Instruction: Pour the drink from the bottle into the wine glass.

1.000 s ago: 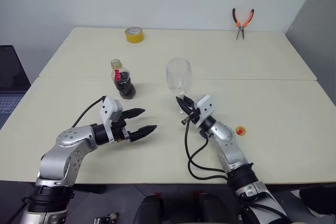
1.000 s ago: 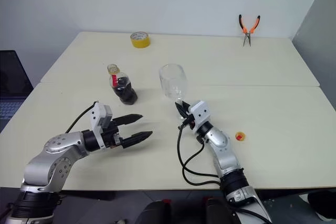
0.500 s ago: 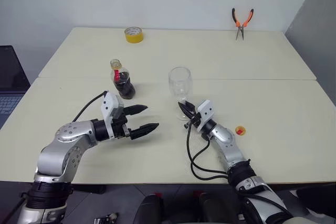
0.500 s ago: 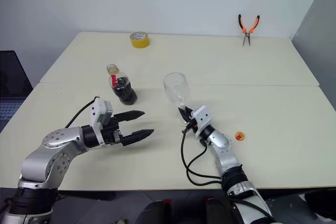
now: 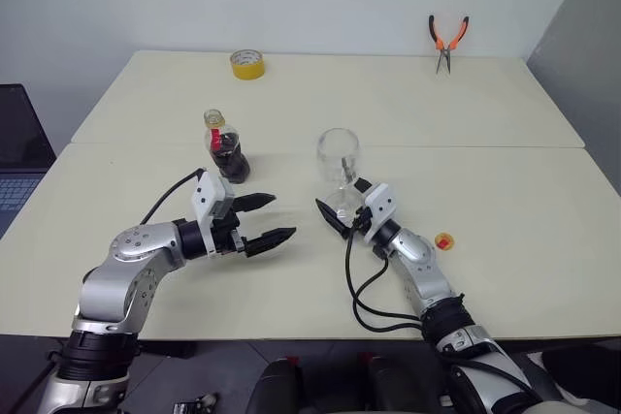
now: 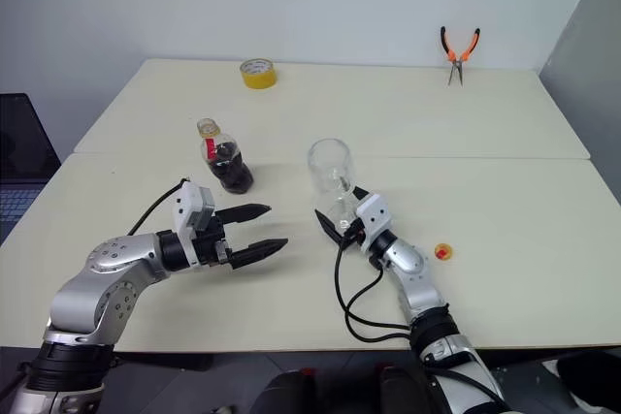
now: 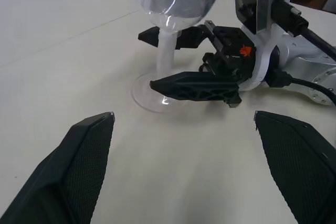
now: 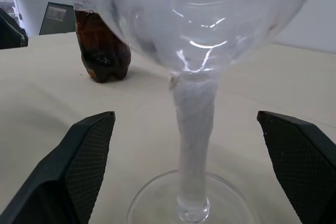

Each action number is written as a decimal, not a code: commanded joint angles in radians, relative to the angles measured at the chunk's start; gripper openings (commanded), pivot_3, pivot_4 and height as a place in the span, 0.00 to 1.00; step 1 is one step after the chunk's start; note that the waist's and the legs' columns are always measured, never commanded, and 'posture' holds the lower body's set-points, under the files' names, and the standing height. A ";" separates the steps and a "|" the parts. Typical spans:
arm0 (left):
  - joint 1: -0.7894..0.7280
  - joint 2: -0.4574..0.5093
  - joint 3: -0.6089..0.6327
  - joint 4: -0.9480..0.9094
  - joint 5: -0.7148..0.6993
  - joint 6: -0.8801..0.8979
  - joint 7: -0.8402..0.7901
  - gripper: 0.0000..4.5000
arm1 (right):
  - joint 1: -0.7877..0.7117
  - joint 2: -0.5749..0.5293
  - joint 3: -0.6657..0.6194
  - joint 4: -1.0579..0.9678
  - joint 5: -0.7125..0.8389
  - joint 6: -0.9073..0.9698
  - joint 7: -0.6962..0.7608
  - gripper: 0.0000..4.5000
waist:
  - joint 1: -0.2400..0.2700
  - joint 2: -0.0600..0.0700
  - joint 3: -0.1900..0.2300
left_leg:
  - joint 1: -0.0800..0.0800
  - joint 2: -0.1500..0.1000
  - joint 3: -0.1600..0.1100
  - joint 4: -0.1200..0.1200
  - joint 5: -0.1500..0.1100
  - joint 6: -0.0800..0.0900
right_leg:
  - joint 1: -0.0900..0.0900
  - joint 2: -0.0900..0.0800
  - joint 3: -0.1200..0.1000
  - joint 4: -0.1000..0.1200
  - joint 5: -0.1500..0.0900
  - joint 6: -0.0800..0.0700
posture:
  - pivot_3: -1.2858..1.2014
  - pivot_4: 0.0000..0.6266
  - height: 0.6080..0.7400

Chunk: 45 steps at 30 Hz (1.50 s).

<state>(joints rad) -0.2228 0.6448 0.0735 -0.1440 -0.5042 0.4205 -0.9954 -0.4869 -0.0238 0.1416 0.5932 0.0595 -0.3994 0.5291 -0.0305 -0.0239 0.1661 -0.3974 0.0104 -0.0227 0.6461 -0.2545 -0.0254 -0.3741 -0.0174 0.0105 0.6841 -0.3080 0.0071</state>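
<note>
A: Listing item one: right gripper (image 5: 342, 207). A second ago its fingers were pinched on the stem of the wine glass (image 5: 338, 159); now they stand spread on either side of the stem, touching nothing that I can see.

B: Condition of the glass?

A: Upright on its own foot on the counter (image 5: 505, 239), near the middle, empty. A second ago it leaned left in the grip; now it stands straight.

B: Item two?

A: Left gripper (image 5: 260, 219), fingers spread wide, nothing between them, hovering left of the glass. No change.

B: Item three?

A: The bottle (image 5: 225, 147), upright, cap off, dark drink (image 5: 232, 162) in its lower body; farther off and left of the glass, just beyond the left gripper. A small yellow cap (image 5: 443, 240) lies right of the right arm.

B: Meaning?

A: Glass placed and released, I judge. Pouring not begun; taking up the bottle likely comes next.
</note>
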 commanded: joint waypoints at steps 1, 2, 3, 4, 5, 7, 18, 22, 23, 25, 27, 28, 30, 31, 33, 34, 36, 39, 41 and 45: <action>-0.001 -0.011 0.002 -0.009 0.003 -0.029 -0.002 1.00 | 0.018 -0.025 0.008 -0.084 -0.015 0.056 -0.002 1.00 | 0.001 0.000 0.000 | 0.000 0.000 0.000 0.000 0.000 0.000 | 0.000 0.000 0.000 0.000 0.000 0.000 | 0.52 0.24 1.00; 0.000 -0.013 0.002 -0.011 0.003 -0.030 -0.001 1.00 | 0.031 -0.036 0.011 -0.108 -0.015 0.082 0.003 1.00 | 0.001 0.000 0.000 | 0.000 0.000 0.000 0.000 0.000 0.000 | 0.000 0.000 0.000 0.000 0.000 0.000 | 0.52 0.24 1.00; 0.002 -0.016 0.003 -0.014 0.001 -0.030 0.002 1.00 | 0.047 -0.052 0.018 -0.135 -0.024 0.109 0.006 1.00 | 0.002 0.000 0.000 | 0.000 0.000 0.000 0.000 0.000 0.000 | 0.000 0.000 0.000 0.000 0.000 0.000 | 0.52 0.24 1.00; 0.005 -0.020 0.005 -0.018 -0.004 -0.025 0.005 1.00 | 0.068 -0.067 0.020 -0.169 -0.018 0.130 0.016 1.00 | 0.002 0.000 0.000 | 0.000 0.000 0.000 0.000 0.000 0.000 | 0.000 0.000 0.000 0.000 0.000 0.000 | 0.52 0.24 1.00; 0.007 -0.023 0.007 -0.021 -0.014 -0.014 0.006 1.00 | 0.096 -0.085 0.023 -0.214 -0.015 0.165 0.025 1.00 | 0.003 0.000 0.000 | 0.000 0.000 0.000 0.000 0.000 0.000 | 0.000 0.000 0.000 0.000 0.000 0.000 | 0.52 0.24 1.00; 0.010 -0.027 0.010 -0.025 -0.022 -0.003 0.007 1.00 | 0.136 -0.109 0.028 -0.284 -0.003 0.213 0.040 1.00 | 0.002 0.000 0.000 | 0.000 0.000 0.000 0.000 0.000 0.000 | 0.000 0.000 0.000 0.000 0.000 0.000 | 0.52 0.24 1.00; 0.005 -0.053 0.030 -0.021 -0.037 0.024 0.039 1.00 | 0.379 -0.271 0.018 -0.728 0.071 0.550 0.090 1.00 | 0.004 0.000 0.000 | 0.000 0.000 -0.001 0.000 0.000 0.000 | 0.001 0.000 0.000 -0.001 0.000 0.000 | 0.52 0.24 1.00; 0.006 -0.056 0.027 -0.026 -0.016 0.008 0.055 1.00 | 0.439 -0.294 -0.004 -0.856 0.089 0.600 0.070 1.00 | 0.004 0.000 0.000 | 0.000 0.000 -0.001 0.000 0.000 0.000 | 0.000 0.000 -0.001 0.000 0.000 0.000 | 0.52 0.24 1.00; 0.007 -0.058 0.027 -0.029 -0.009 -0.001 0.063 1.00 | 0.462 -0.300 -0.006 -0.895 0.100 0.611 0.073 1.00 | 0.004 0.000 0.000 | 0.000 0.000 -0.001 0.000 0.000 0.000 | 0.000 0.000 -0.001 -0.001 0.000 0.000 | 0.52 0.24 1.00; 0.013 -0.070 0.037 -0.033 0.006 -0.025 0.094 1.00 | 0.494 -0.313 -0.005 -0.949 0.100 0.601 0.076 1.00 | 0.005 0.000 0.000 | -0.001 0.000 -0.001 0.000 0.000 0.000 | 0.000 0.000 -0.001 -0.001 0.000 0.000 | 0.52 0.24 1.00; 0.025 -0.084 0.051 -0.043 0.011 -0.033 0.133 1.00 | 0.524 -0.331 -0.006 -0.997 0.109 0.603 0.086 1.00 | 0.005 0.000 0.000 | -0.001 0.000 -0.001 0.000 0.000 0.000 | 0.001 0.000 0.000 -0.002 0.000 0.000 | 0.52 0.24 1.00; 0.038 -0.092 0.057 -0.053 0.015 -0.041 0.151 1.00 | 0.540 -0.341 -0.006 -1.021 0.112 0.599 0.091 1.00 | 0.005 0.000 0.000 | 0.000 0.000 -0.001 0.000 0.000 0.000 | 0.001 0.000 0.000 -0.002 0.000 0.000 | 0.52 0.24 1.00; 0.082 -0.123 0.065 -0.086 0.018 -0.044 0.204 1.00 | 0.571 -0.359 -0.021 -1.078 0.147 0.613 0.106 1.00 | 0.004 0.000 0.000 | 0.000 0.000 -0.001 0.000 0.000 0.000 | 0.001 0.000 0.000 -0.002 0.000 0.000 | 0.52 0.24 1.00; 0.104 -0.141 0.070 -0.104 0.020 -0.045 0.233 1.00 | 0.582 -0.367 -0.030 -1.105 0.172 0.627 0.111 1.00 | 0.004 0.000 0.000 | 0.000 0.000 0.000 -0.001 0.000 0.000 | 0.001 0.000 0.000 -0.002 0.000 0.000 | 0.52 0.24 1.00; 0.142 -0.181 0.087 -0.133 0.000 -0.028 0.286 1.00 | 0.597 -0.378 -0.052 -1.159 0.227 0.669 0.110 1.00 | 0.004 0.000 0.000 | 0.000 0.000 -0.001 0.000 0.000 0.000 | 0.001 0.000 0.000 -0.002 0.000 0.000 | 0.52 0.24 1.00; 0.165 -0.213 0.102 -0.139 0.018 -0.044 0.342 1.00 | 0.601 -0.387 -0.068 -1.194 0.257 0.697 0.107 1.00 | 0.005 0.000 0.000 | -0.001 0.000 -0.001 0.000 0.000 0.000 | 0.001 0.000 0.000 -0.002 0.000 0.000 | 0.52 0.24 1.00; 0.201 -0.269 0.128 -0.147 0.063 -0.094 0.441 1.00 | 0.599 -0.403 -0.094 -1.246 0.304 0.742 0.102 1.00 | 0.006 0.000 0.000 | 0.000 0.000 -0.001 0.000 0.000 0.000 | 0.001 0.000 -0.001 -0.002 0.000 0.000 | 0.52 0.24 1.00; 0.228 -0.308 0.140 -0.150 0.121 -0.143 0.526 1.00 | 0.577 -0.418 -0.122 -1.296 0.391 0.818 0.096 1.00 | 0.006 -0.001 -0.001 | 0.000 0.000 -0.002 0.000 0.000 0.000 | 0.002 0.000 -0.002 -0.002 0.000 0.000 | 0.52 0.24 1.00; 0.233 -0.313 0.132 -0.144 0.159 -0.158 0.564 1.00 | 0.559 -0.425 -0.129 -1.313 0.417 0.844 0.088 1.00 | 0.007 -0.001 -0.001 | 0.000 0.000 -0.002 0.000 0.000 0.000 | 0.002 0.000 -0.002 -0.002 0.000 0.000 | 0.52 0.24 1.00; 0.144 -0.338 0.170 -0.058 0.181 -0.186 0.655 1.00 | 0.503 -0.439 -0.132 -1.336 0.438 0.875 0.074 1.00 | 0.011 -0.001 -0.001 | 0.000 -0.001 -0.002 0.000 0.000 0.001 | 0.002 0.000 -0.002 -0.002 0.000 0.001 | 0.52 0.24 1.00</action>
<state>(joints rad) -0.0480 0.3075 0.2095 -0.2010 -0.3263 0.2665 -0.3688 0.0319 -0.4578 0.0238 -0.6937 0.4731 0.4717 0.6091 -0.0194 -0.0252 0.1654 -0.3977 0.0098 -0.0252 0.6464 -0.2549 -0.0249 -0.3722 -0.0176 0.0078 0.6824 -0.3082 0.0076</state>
